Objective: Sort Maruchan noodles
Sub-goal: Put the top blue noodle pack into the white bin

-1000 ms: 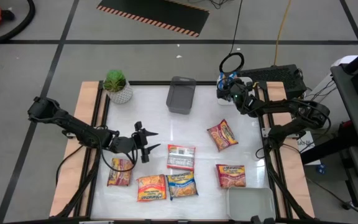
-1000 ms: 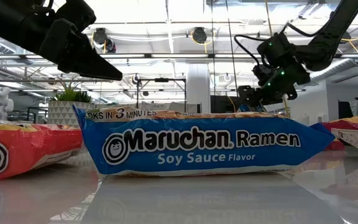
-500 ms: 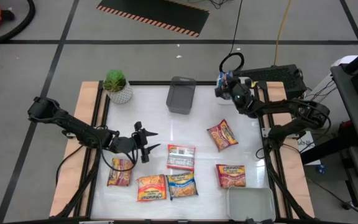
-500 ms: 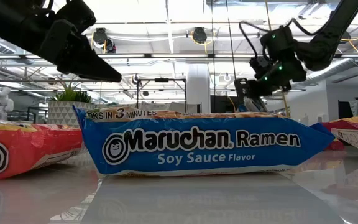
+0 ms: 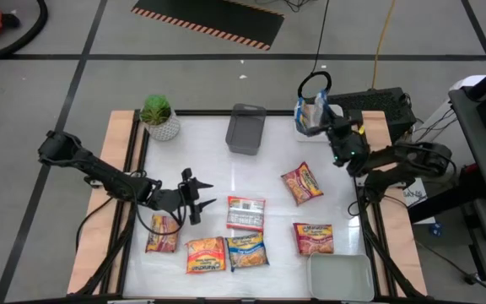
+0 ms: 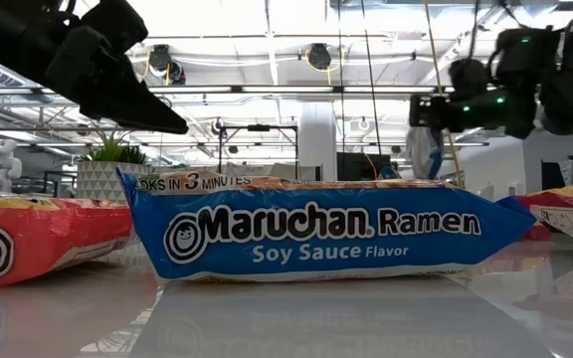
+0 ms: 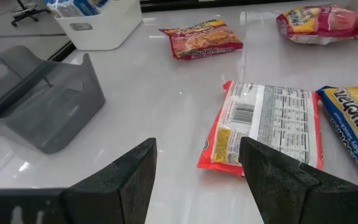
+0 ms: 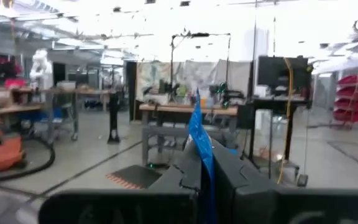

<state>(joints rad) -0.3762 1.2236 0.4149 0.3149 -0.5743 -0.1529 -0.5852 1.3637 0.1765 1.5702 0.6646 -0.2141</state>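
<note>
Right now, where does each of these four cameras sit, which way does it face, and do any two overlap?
High: above, looking straight down on the table; shows both arms, left gripper, right gripper.
Low: at table-top height, looking level across at the Soy Sauce packet and the room; arms overhead.
Left wrist: on the left arm, looking past its open fingers at the white-and-red packet.
Right wrist: on the right arm, facing the room; its shut gripper pinches a blue packet.
Shared: high and left wrist views both show the grey tray.

Blue packet (image 6: 316,234) front: "Maruchan Ramen", "Soy Sauce Flavor"
Blue packet top edge: "…OKS IN 3 MINUTES"
Blue-and-yellow packet (image 7: 353,127) seen from left wrist: "Maruchan", tilted, partly cut off
</note>
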